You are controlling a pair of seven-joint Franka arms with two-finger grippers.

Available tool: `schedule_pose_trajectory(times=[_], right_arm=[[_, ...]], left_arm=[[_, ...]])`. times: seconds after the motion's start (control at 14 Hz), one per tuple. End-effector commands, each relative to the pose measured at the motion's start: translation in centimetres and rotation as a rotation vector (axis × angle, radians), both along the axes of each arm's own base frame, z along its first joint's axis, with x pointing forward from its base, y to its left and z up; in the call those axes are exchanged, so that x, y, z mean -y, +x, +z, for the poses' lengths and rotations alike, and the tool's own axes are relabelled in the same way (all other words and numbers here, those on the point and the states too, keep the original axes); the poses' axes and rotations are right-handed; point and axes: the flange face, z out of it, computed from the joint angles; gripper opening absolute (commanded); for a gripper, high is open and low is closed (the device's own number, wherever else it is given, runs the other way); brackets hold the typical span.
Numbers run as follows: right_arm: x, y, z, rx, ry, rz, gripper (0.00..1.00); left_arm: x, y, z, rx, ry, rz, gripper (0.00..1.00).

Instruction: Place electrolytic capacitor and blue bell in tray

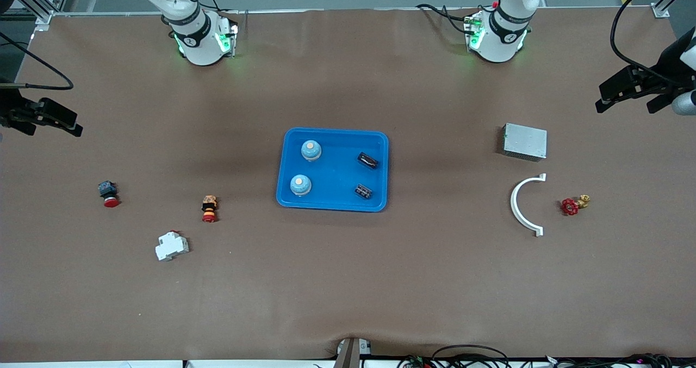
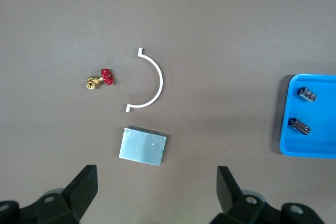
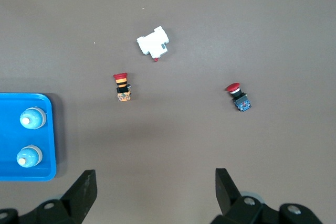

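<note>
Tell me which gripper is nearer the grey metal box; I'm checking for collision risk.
Left. The left gripper, open, hangs beside the grey metal box at its arm's end of the table. The right gripper, also open, waits at the right arm's end, past the tray.

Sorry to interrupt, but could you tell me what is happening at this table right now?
Nothing is being handled. The blue tray holds two blue bells and two electrolytic capacitors. The left gripper waits open over the table's end near the grey metal box; the right gripper waits open at the other end, empty.
</note>
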Motion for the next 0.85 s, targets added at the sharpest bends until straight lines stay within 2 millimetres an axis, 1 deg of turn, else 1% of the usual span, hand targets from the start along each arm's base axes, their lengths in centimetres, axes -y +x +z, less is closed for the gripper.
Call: schedule_pose_trajectory(times=[0.0, 0.21, 0.28, 0.43, 0.5, 0.78], right_arm=[[0.1, 0.4, 0.2, -0.002, -0.009, -0.011, 1.0], [0.1, 0.4, 0.2, -0.003, -0.009, -0.011, 1.0], [0.0, 0.4, 0.2, -0.005, -0.009, -0.009, 1.0], [-0.1, 0.4, 0.2, -0.005, -0.009, -0.007, 1.0], [-0.1, 0.4, 0.2, -0.005, -0.009, -0.007, 1.0], [-0.1, 0.3, 0.1, -0.008, -0.008, -0.007, 1.0]], left_arm=[[0.5, -0.3, -0.1, -0.015, -0.007, -0.014, 1.0], [0.3, -1.1, -0.2, -0.066, 0.0, 0.0, 1.0], [-0.1, -1.3, -0.1, -0.075, 0.018, 0.005, 1.0], [-0.4, -1.3, 0.1, -0.071, 0.042, 0.008, 1.0], [-0.5, -1.1, -0.2, -0.076, 0.055, 0.01, 1.0], [0.0, -1.0, -0.4, -0.077, 0.06, 0.003, 1.0]])
